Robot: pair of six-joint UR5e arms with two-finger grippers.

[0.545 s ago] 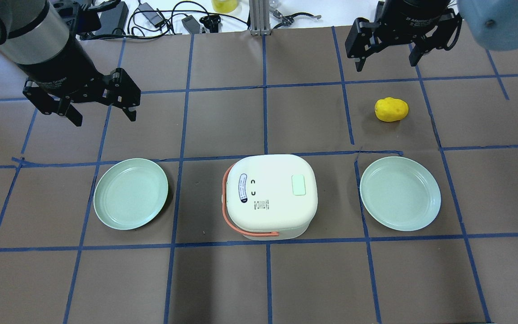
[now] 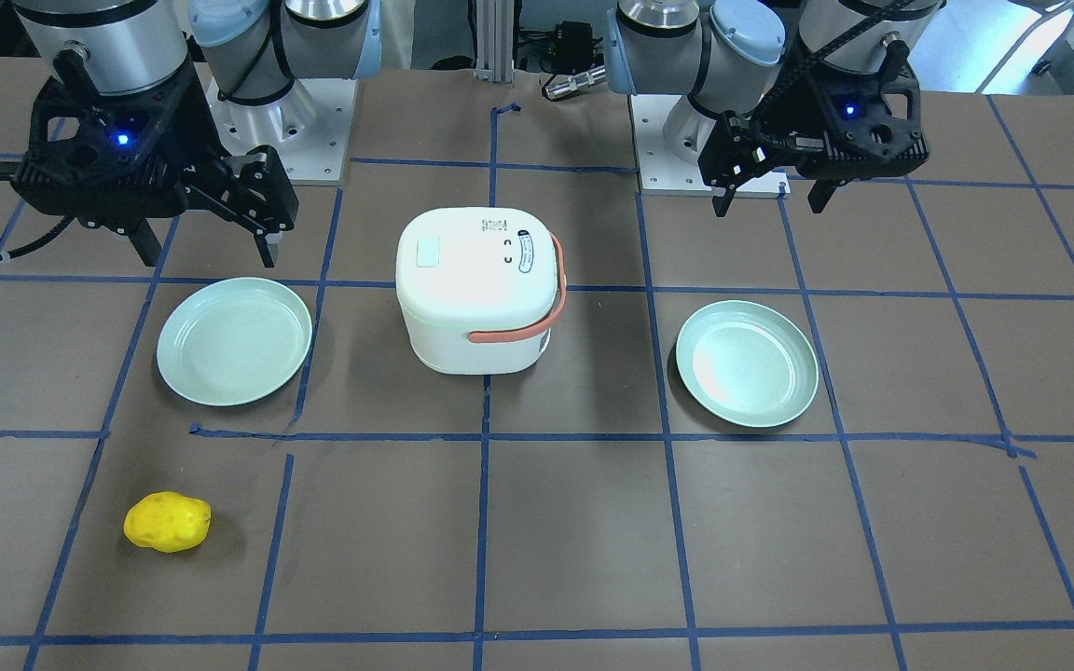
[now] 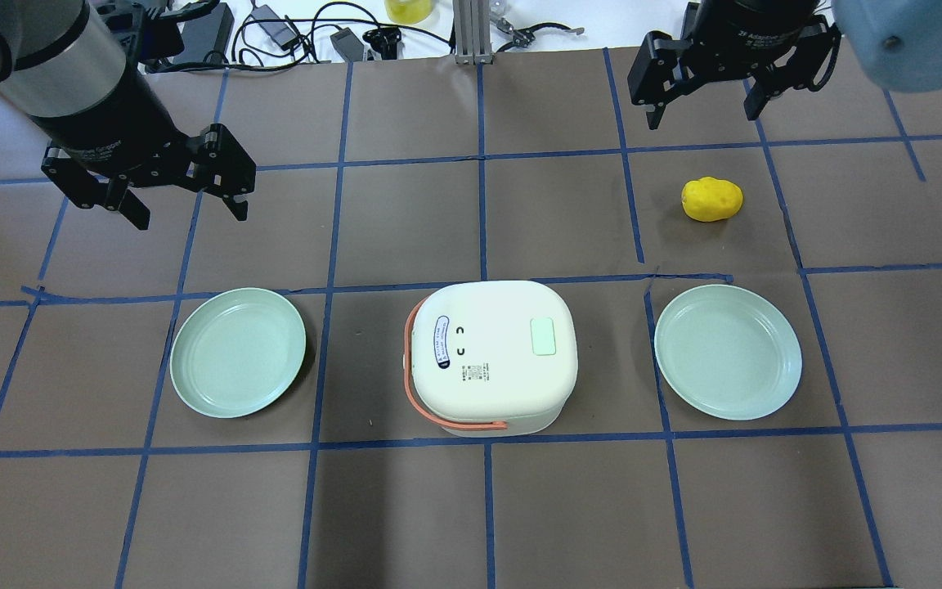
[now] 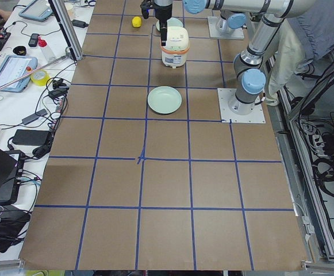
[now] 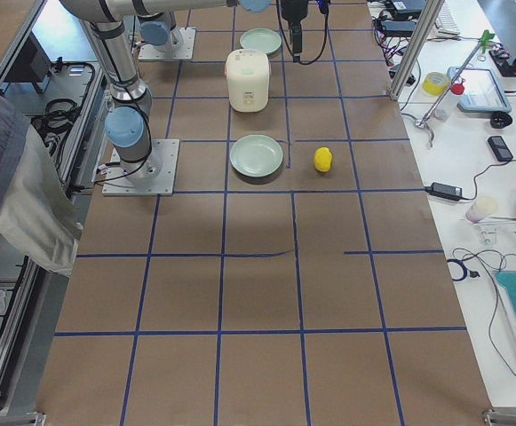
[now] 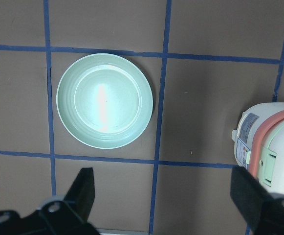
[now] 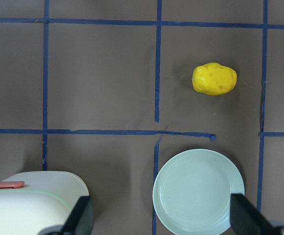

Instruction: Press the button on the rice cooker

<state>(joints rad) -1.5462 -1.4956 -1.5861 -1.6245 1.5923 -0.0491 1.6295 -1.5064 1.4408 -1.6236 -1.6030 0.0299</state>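
Note:
The white rice cooker (image 3: pixel 487 356) with an orange handle stands mid-table, lid shut, and has a pale green rectangular button (image 3: pixel 543 336) on its lid. The cooker also shows in the front view (image 2: pixel 476 289), as does the button (image 2: pixel 429 253). My left gripper (image 3: pixel 190 214) is open and empty, hovering beyond the left plate, far left of the cooker. My right gripper (image 3: pixel 702 116) is open and empty, high near the far edge, beyond the potato. The left wrist view shows the cooker's edge (image 6: pixel 271 147) at right. The right wrist view shows the cooker (image 7: pixel 34 200) at bottom left.
Two pale green plates flank the cooker, one on the left (image 3: pixel 238 352) and one on the right (image 3: pixel 728 352). A yellow potato (image 3: pixel 711 199) lies beyond the right plate. Cables and gear (image 3: pixel 291 33) lie past the table's far edge.
The right gripper has not moved. The left gripper, cooker, plates and potato have not moved.

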